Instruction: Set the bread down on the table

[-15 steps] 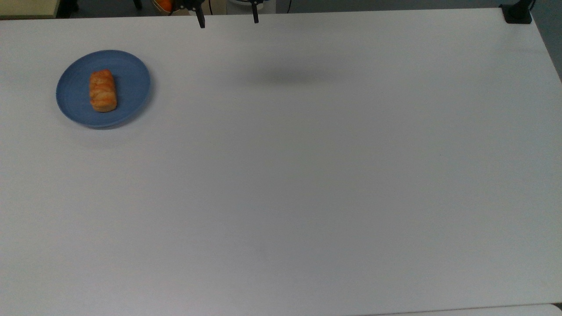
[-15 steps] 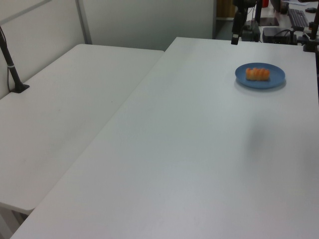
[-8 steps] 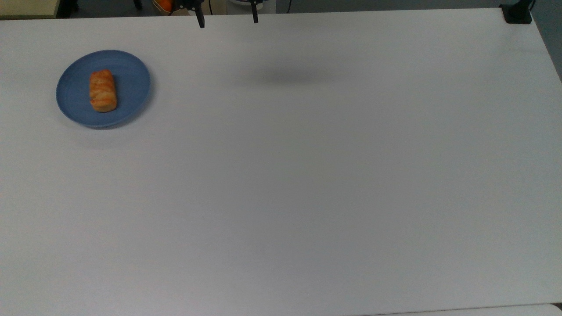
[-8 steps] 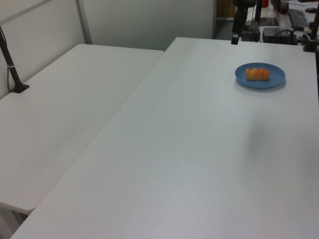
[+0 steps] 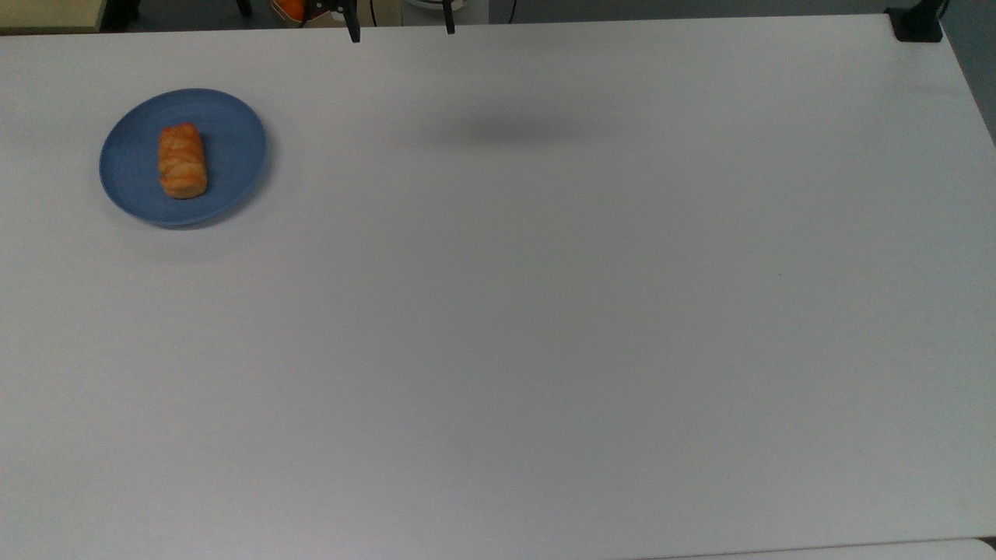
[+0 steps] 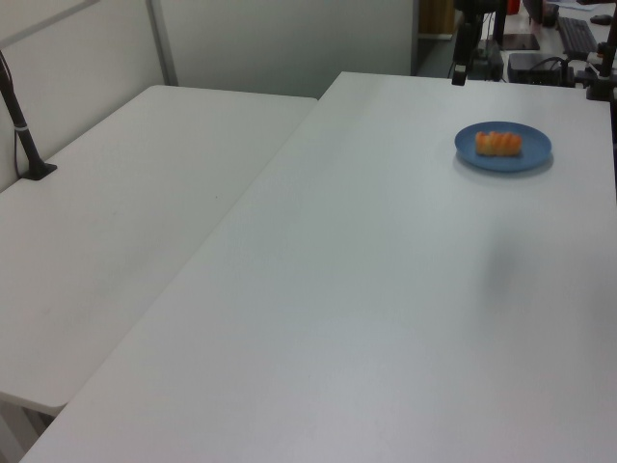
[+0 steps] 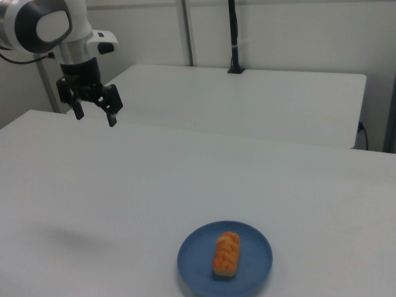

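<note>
Hovering my hand [image 7: 94, 114] wide apart above the desk's [image 5: 545, 311] far edge, I'm judging the next move: reaching the bread [image 5: 183, 160] lying on the plate [image 5: 233, 148].

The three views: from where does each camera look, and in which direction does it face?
Top view: above the table, looking down; the tool shows at the top edge, open.
Left view: raised beside the table, looking along it toward the blue plate; one finger hangs above the far edge.
Right view: raised at the plate's side, facing the arm and open tool.
All three share the bread lying on the plate.
</note>
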Tool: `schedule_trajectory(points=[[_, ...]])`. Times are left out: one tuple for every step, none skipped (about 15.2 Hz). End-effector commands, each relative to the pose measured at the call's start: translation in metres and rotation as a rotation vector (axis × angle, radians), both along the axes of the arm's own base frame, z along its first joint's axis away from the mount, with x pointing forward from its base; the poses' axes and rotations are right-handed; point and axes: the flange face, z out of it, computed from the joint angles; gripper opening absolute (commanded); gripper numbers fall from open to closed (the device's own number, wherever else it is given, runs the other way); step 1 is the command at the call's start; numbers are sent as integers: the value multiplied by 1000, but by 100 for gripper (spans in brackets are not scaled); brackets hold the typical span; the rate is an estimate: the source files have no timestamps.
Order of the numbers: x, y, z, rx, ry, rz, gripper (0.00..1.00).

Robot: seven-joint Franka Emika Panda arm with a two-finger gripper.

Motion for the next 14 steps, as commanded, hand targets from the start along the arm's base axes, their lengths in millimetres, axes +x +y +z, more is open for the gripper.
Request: schedule_trajectory(points=[[-6, 2, 2, -3, 6, 24, 100], [-6, 2, -1, -3, 12, 25, 100], [-5, 1, -3, -2, 16, 25, 100], [-4, -1, -5, -2, 21, 24, 100], [-4, -5, -6, -3, 23, 30, 100], [-4, -8, -8, -6, 26, 60, 100], [-3, -12, -10, -11, 30, 106, 100], [-3, -20, -13, -12, 32, 142, 100], [-4, -29, -17, -15, 37, 181, 100], [-4, -36, -17, -17, 34, 204, 100], [-3, -48, -18, -20, 33, 220, 100], [-4, -62, -17, -22, 26, 238, 100], [-4, -77, -17, -27, 20, 259, 100], [-3, -105, -23, -38, 27, 281, 100]])
